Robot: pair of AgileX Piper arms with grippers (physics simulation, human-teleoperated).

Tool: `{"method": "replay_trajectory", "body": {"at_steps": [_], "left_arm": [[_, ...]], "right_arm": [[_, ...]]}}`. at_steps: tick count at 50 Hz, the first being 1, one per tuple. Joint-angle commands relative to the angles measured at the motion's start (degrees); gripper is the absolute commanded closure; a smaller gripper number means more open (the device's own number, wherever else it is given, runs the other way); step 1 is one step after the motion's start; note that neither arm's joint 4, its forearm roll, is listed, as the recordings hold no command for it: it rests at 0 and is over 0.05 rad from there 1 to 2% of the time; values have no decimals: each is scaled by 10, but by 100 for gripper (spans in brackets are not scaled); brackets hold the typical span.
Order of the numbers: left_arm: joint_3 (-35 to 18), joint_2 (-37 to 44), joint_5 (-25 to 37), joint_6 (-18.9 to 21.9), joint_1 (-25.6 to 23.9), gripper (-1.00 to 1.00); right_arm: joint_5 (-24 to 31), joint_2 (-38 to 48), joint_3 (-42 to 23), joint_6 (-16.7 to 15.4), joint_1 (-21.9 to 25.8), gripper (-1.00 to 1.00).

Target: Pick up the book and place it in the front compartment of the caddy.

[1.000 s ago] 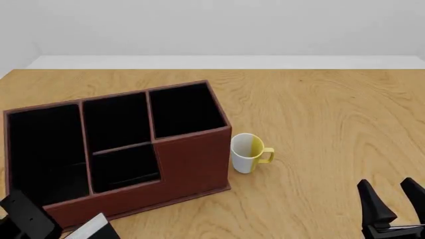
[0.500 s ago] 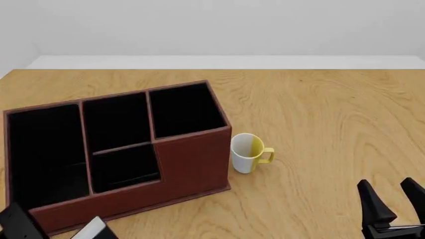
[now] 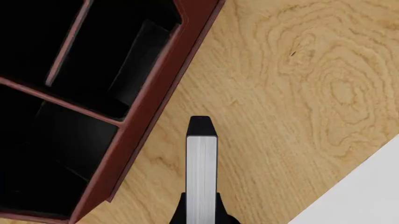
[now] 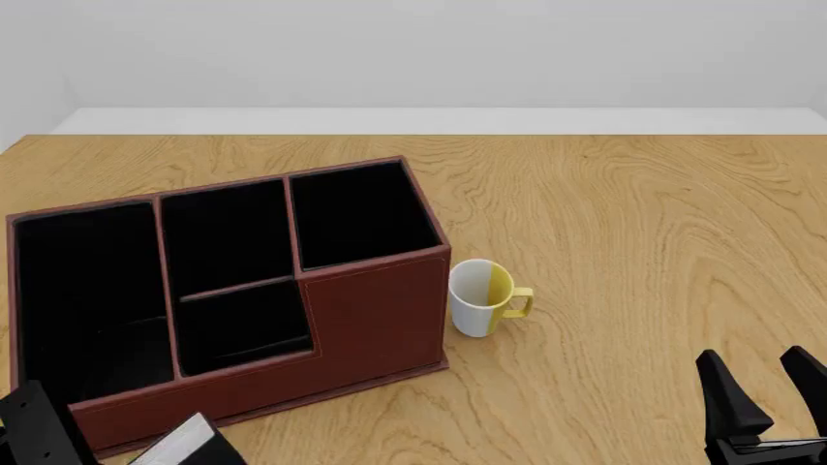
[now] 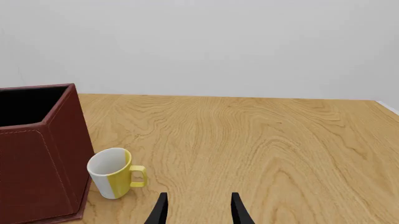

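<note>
My left fingers [image 3: 199, 217] pinch the book [image 3: 201, 177] on both covers, its white page edge facing my wrist camera. In the front view the book [image 4: 188, 441] sits at the near left corner of the desk [image 4: 621, 242], just near of the caddy [image 4: 375, 325] and outside all its compartments. My right fingers [image 5: 198, 210] are spread with nothing between them, low at the near right, well apart from the white-and-yellow mug [image 4: 485, 297] standing just right of the caddy.

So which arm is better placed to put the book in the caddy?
Left. Its end effector already grips the book beside the caddy; the right end effector is open, past the mug.
</note>
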Motion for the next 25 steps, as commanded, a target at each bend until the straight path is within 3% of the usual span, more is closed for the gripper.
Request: {"method": "replay_trajectory", "body": {"at_steps": [1, 5, 6, 7, 9, 11, 13, 14, 16, 22, 23, 24, 25], "left_arm": [[-61, 28, 14, 89, -8, 100], [-96, 46, 20, 68, -70, 100], [-101, 53, 20, 91, -67, 100], [-112, 60, 20, 89, -76, 100], [-110, 67, 20, 140, -58, 100], [-110, 68, 20, 140, -58, 100], [-145, 89, 20, 161, -55, 100], [-127, 86, 20, 207, -36, 100], [-143, 92, 20, 190, -54, 100], [-166, 100, 20, 227, -77, 100], [-178, 102, 20, 238, -85, 100], [-166, 97, 20, 282, -65, 100], [-166, 97, 20, 282, -65, 100]], "right_arm": [[1, 0, 0, 0, 1, -100], [0, -1, 0, 1, 2, -100], [-1, -1, 0, 1, 1, -100], [-2, 0, 0, 0, 1, -100], [-4, 2, 0, 1, 0, -100], [-4, 2, 0, 1, 0, -100], [-5, 3, 0, 0, 1, -100], [-5, 3, 0, 1, 1, -100], [-4, 2, 0, 0, 2, -100], [-4, 2, 0, 1, 1, -100], [-6, 3, 0, 1, 1, -100], [-5, 1, 0, 1, 0, -100], [-5, 1, 0, 1, 0, -100]]}}
